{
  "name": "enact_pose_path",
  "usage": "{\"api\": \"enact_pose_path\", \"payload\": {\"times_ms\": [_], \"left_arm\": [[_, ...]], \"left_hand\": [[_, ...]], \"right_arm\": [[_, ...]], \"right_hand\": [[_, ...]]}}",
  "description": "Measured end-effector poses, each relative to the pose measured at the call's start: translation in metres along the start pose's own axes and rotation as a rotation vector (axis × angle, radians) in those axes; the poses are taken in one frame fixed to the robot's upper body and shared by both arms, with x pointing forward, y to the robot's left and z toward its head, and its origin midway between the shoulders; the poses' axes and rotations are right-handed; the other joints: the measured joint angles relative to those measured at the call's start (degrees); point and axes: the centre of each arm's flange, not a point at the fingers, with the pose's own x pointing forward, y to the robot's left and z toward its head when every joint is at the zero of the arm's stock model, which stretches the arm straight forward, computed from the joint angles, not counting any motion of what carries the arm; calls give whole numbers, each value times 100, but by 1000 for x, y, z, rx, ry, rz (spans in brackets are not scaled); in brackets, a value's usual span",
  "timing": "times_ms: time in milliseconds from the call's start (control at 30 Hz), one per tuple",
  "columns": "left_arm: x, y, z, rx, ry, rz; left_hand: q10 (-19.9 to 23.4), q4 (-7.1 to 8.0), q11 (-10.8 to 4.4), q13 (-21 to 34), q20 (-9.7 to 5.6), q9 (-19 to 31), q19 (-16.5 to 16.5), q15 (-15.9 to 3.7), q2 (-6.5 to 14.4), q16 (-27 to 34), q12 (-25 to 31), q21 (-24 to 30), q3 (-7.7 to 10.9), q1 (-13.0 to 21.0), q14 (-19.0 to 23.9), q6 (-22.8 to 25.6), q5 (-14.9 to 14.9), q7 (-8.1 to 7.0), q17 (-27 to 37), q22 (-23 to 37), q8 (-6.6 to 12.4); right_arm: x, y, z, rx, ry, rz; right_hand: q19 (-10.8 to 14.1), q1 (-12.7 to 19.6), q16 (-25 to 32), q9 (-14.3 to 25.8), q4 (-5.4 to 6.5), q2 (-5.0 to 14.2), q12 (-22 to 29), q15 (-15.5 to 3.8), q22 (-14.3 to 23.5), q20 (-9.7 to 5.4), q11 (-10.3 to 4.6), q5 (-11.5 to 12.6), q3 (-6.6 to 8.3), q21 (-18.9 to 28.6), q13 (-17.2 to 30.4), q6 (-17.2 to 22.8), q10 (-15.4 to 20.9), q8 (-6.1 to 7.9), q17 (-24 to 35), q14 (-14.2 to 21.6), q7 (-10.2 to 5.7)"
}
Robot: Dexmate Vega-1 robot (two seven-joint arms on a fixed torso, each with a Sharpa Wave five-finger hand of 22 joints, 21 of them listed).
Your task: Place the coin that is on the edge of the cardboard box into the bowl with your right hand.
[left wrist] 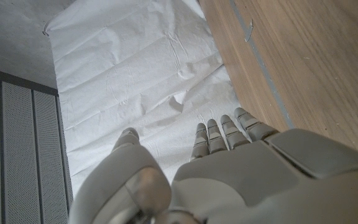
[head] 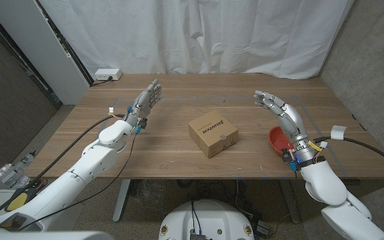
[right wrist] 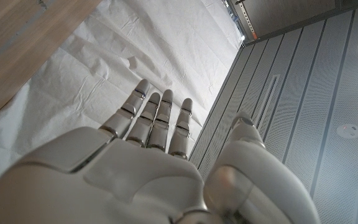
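Observation:
A small cardboard box [head: 213, 135] sits near the middle of the wooden table [head: 179, 160]. A small silvery coin [head: 225, 138] lies on its top near the right edge. A red bowl [head: 279, 139] stands to the right of the box, partly hidden behind my right forearm. My right hand [head: 275, 107] is raised above the table, right of the box and beyond the bowl, its fingers apart and holding nothing; in the right wrist view this hand [right wrist: 148, 168] reaches toward the white curtain. My left hand [head: 145, 101] is raised at the left, fingers spread and empty, as the left wrist view of the hand [left wrist: 229, 168] also shows.
A white power strip [head: 107, 75] lies at the table's far left corner. A white curtain [head: 199, 33] hangs behind the table. Cables run along both forearms. A grey tape line [left wrist: 263, 68] crosses the tabletop.

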Motion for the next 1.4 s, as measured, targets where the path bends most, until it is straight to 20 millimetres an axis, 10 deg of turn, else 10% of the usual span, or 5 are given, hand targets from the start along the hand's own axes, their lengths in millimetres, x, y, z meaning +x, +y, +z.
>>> {"api": "enact_pose_path", "payload": {"times_ms": [667, 1400], "left_arm": [[-3, -4, 2, 12, 5, 3], [-3, -1, 0, 10, 12, 17]], "left_hand": [[0, 0, 0, 1, 5, -1, -66, 0, 30, 0, 0, 0, 0, 30, -1, 32, -48, 31, 0, -1, 0], [0, 0, 0, 16, 6, -1, -66, 0, 30, 0, 0, 0, 0, 30, -1, 31, -48, 31, 0, -2, 0]], "right_arm": [[-7, -1, 4, -76, -49, -22], [-14, 0, 9, -222, -96, -57]], "right_hand": [[123, 761, -73, 29, -48, -400, -46, 2, 0, 1, -317, 192, 47, -209, 29, 577, 82, 66, 16, 123, -667], [90, 923, -107, 28, 44, -492, -68, 33, 27, 114, -348, 288, 40, -294, 56, 886, 16, 66, 43, 92, -786]]}}
